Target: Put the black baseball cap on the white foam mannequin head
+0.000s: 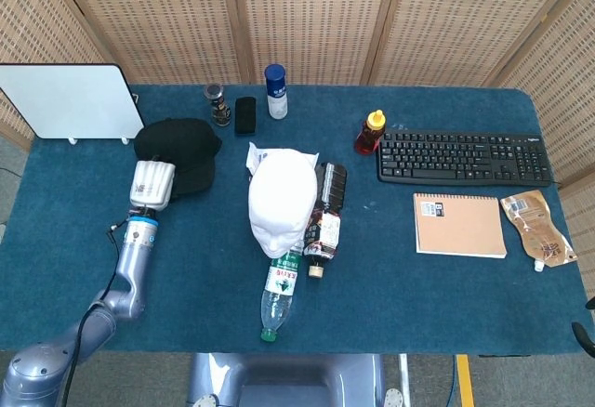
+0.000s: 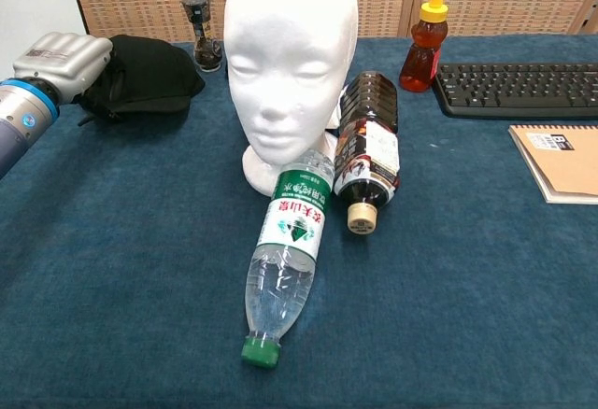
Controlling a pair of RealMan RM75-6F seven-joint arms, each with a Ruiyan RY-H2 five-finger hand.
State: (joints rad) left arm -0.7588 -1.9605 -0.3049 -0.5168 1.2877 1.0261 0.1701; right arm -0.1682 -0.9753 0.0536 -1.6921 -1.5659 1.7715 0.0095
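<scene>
Black baseball cap (image 1: 180, 152) sat on the blue tablecloth (image 1: 446, 286) at far left, just in front of the white board (image 1: 72, 100), w/ the left hand (image 1: 152, 184) clamped on its near edge, fingers curled over the brim side. In chest view the same hand (image 2: 67, 57) was pressed against the cap (image 2: 148, 75), cap bunched up a bit vs the fabric. Cap well apart from the white foam mannequin head (image 1: 282, 201), which stood upright mid-table, facing the robot, bare on top.

Clear water bottle w/ green label (image 2: 288, 265) lay on its side just in front of the head's base, green lid toward the robot. Dark sauce bottle (image 2: 367, 152) lay beside it on the right, touching or nearly touching the head's base; couldn't tell which. Honey bottle (image 1: 370, 132) stood near the keyboard (image 1: 463, 157). Notebook (image 1: 460, 225) lay in front of the keyboard, brown pouch (image 1: 537, 227) to its right. Grinder (image 1: 218, 105), black phone (image 1: 245, 115) & blue-capped can (image 1: 275, 91) stood along the back edge.

Right hand (image 1: 587, 321): only a dark sliver at the frame's right edge, state couldn't be told.
</scene>
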